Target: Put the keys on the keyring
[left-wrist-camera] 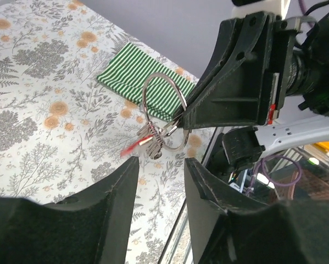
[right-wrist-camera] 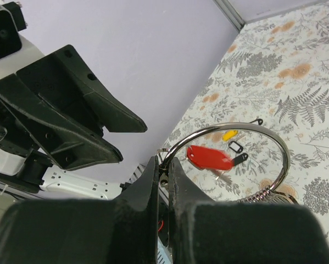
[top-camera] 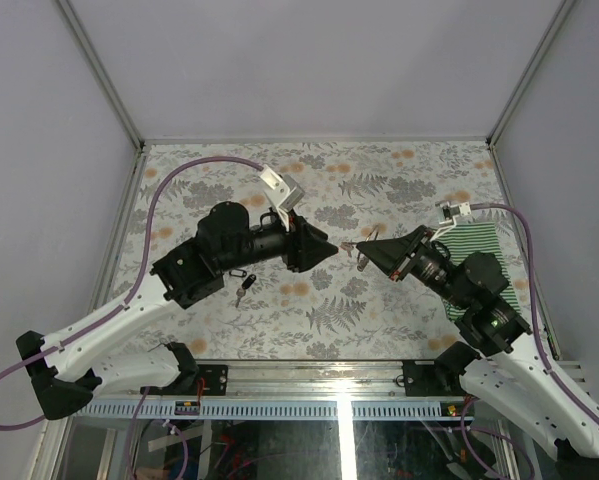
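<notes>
**Thin silver wire keyring** (right-wrist-camera: 235, 124): held in the air above the floral-patterned worktop (top-camera: 409, 190), between the tips of the two arms.

**Right gripper** (right-wrist-camera: 163, 163): black jaws closed tight on the keyring's rim. The rest of the hoop stands out beyond them.

**Left gripper** (left-wrist-camera: 160, 165): black jaws parted with a clear gap and holding nothing. They point at the keyring from just beside it and do not touch it.

**Red-tagged key** (right-wrist-camera: 209, 158): small metal key with a red plastic tag, hanging at the lower part of the keyring among a small cluster of metal loops. Whether it is fully threaded on cannot be told.

**Yellow-tagged key** (right-wrist-camera: 229, 135) and **black-tagged key** (right-wrist-camera: 240, 158): small keys with plastic tags, lying close together on the worktop. They are well apart from the keyring, on the left arm's side of it.

**Green-and-white striped cloth** (left-wrist-camera: 134, 74): lying flat on the worktop, on the right arm's side of the keyring.
</notes>
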`<state>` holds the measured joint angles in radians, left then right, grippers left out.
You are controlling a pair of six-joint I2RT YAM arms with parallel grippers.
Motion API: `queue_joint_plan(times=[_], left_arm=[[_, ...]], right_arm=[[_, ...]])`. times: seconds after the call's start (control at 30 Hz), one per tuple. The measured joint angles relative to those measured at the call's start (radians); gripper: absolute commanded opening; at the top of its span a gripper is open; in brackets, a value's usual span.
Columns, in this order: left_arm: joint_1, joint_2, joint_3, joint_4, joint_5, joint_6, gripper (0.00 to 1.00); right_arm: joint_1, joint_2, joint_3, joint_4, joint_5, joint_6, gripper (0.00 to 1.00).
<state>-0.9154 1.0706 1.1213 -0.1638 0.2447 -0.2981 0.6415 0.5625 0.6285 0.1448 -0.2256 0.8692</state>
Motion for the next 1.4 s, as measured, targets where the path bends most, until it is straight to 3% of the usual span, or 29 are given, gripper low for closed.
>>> queue_joint_plan(times=[0.7,0.87,1.13,1.4], left_arm=[[0.0,0.029,0.092,-0.205,-0.131,0.304,0.49],[0.0,0.029,0.092,-0.234,-0.189,0.317,0.49],[0.013,-0.006,0.049,-0.256,-0.371,0.261,0.52],[0.072,-0.045,-0.057,-0.238,-0.29,0.192,0.53]], right_arm=[[0.0,0.103,0.104,-0.234,0.009,0.119,0.03],[0.0,0.158,0.139,-0.325,0.022,0.118,0.05],[0.0,0.264,0.176,-0.498,0.023,-0.014,0.06],[0.0,0.275,0.164,-0.554,-0.011,-0.114,0.07]])
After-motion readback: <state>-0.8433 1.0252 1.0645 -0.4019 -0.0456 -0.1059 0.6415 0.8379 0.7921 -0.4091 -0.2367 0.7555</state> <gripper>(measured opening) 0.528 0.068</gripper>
